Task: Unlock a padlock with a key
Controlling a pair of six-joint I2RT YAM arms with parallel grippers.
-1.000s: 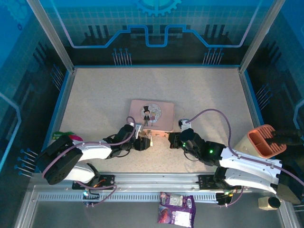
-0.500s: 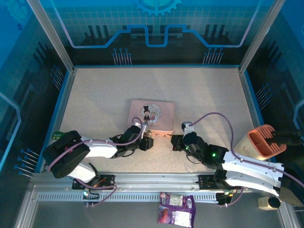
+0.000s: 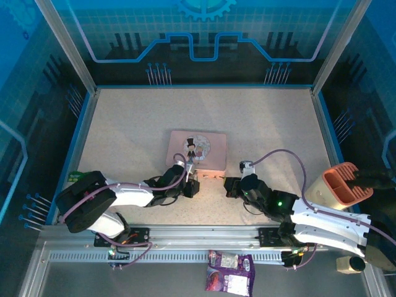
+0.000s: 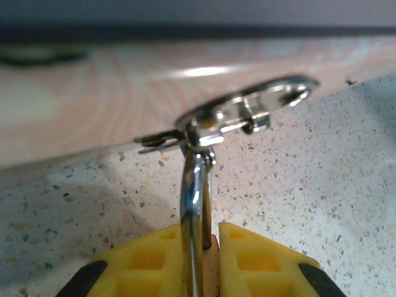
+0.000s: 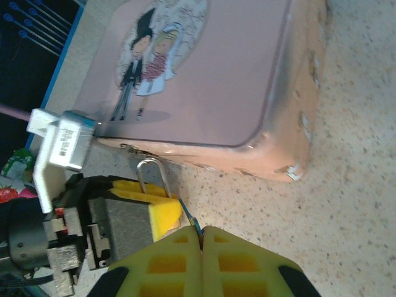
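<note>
Fingers, left: yellow pads [image 4: 154,260] of the left gripper [image 4: 207,234] are closed to a narrow slot; clamped on the tiny brass-bodied padlock with a thin silver U-shaped shackle [image 4: 193,198]; shackle rises upright out of the slot; a sliver of brass body shows between the pads.
Fingers, right: yellow pads [image 5: 238,260] of the right gripper [image 5: 202,234] are pressed together with no gap; nipping the very small thin metal key [image 5: 193,221]; only its tip shows at the seam, too small for detail.
Count: two grippers; one padlock; one key; one flat pink tin box with a cartoon couple on its lid [image 3: 210,153]; one silver clasp [image 4: 247,110]; one salmon-coloured ridged container [image 3: 343,184]; one purple snack packet [image 3: 230,270].
Padlock position: shackle hooked through the clasp on the box's near wall; body low over the speckled beige table [image 3: 266,117], at the box's near edge.
Key position: tip to the right of the left gripper; contact with the padlock cannot be told.
Grippers, overhead: left gripper [image 3: 192,185] and right gripper [image 3: 229,187] face each other in front of the box; near but apart.
Outlying items: container at the right, beyond the table's border; packet off the table, in front of the arm bases.
</note>
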